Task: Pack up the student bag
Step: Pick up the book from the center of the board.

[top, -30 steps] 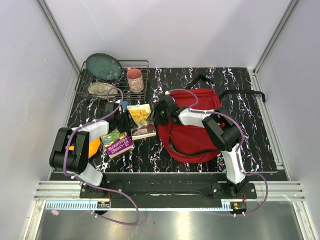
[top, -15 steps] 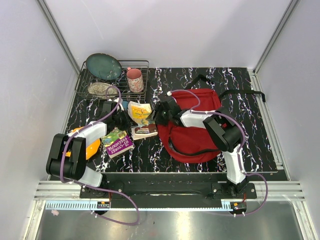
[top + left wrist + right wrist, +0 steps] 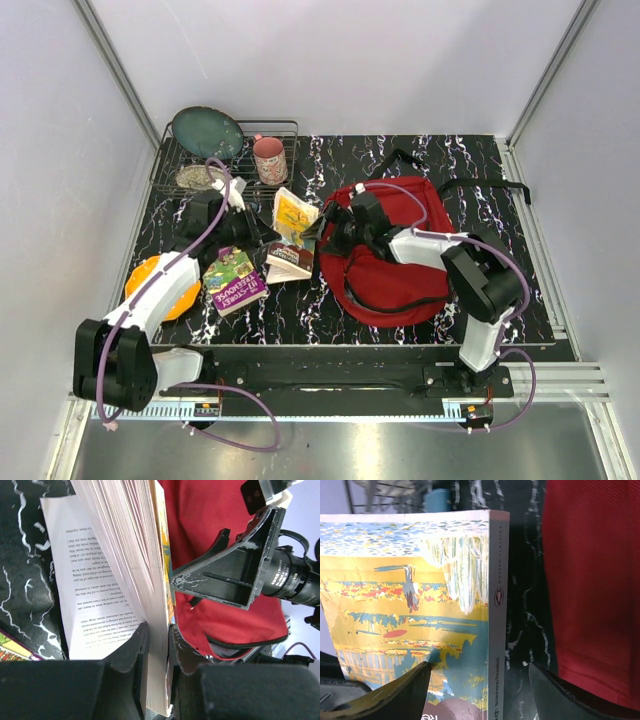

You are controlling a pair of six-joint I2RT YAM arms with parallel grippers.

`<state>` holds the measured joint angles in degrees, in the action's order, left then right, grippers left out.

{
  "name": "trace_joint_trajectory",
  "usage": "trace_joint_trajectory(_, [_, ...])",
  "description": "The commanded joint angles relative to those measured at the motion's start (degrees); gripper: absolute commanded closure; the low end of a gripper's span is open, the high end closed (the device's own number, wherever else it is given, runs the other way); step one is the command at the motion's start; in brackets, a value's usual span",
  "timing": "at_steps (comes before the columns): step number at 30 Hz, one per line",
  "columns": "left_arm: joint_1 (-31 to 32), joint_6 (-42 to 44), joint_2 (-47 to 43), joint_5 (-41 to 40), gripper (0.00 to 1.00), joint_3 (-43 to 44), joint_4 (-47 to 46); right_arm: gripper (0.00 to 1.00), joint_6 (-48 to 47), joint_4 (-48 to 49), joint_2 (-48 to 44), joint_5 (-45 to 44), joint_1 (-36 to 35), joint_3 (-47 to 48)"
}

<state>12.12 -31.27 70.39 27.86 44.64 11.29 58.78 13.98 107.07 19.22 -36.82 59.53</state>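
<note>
**A:** Has the student bag been moved?

**B:** Hardly. It is still laid on the right half of the marbled surface, red shell up, just beside the books. Whether its mouth is unzipped cannot be told.

**A:** What has been altered, then?

**B:** The yellow paperback. A second ago it was lying flat by the purple book. Now it has been raised on edge, pages fanning, and brought close to the bag's left flank. The right arm has also been re-posed, with its elbow swung out to the right.

**A:** By which claw is the paperback held?

**B:** By the left claw, which is clamped on the page block. The right claw is spread wide with nothing gripped, and the book's cover and spine are directly before it.

**A:** What is meant for the packing?

**B:** It is judged that a first book is being presented for a handover or for insertion. Nothing is seen to have been put into the bag yet, and the purple book is still left on the surface.
</note>
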Motion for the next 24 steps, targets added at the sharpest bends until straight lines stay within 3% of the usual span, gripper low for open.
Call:
trace_joint_trajectory(1, [0.10, 0.86, -6.04, 7.64, 1.00, 5.02, -4.34, 0.16, 1.06, 6.13, -5.99, 3.71, 0.52, -2.48])
trace_joint_trajectory(9, [0.10, -3.00, -9.22, 15.29, 1.00, 1.60, -12.68, 0.16, 8.80, 21.50, -10.12, 8.11, 0.52, -8.11])
trace_joint_trajectory(19, [0.10, -15.93, -9.65, 21.98, 1.00, -5.09, -36.32, 0.18, 13.37, 32.34, -11.09, 9.87, 0.52, -11.98])
trace_joint_trajectory(21, [0.10, -16.37, -9.66, 22.06, 1.00, -5.36, -37.04, 0.23, 13.81, 34.78, -11.44, 9.78, 0.52, -12.94])
trace_joint_trajectory(24, [0.10, -16.37, -9.48, 22.33, 1.00, -5.71, -37.04, 0.42, 14.95, 40.22, -11.62, 10.04, 0.52, -14.17])
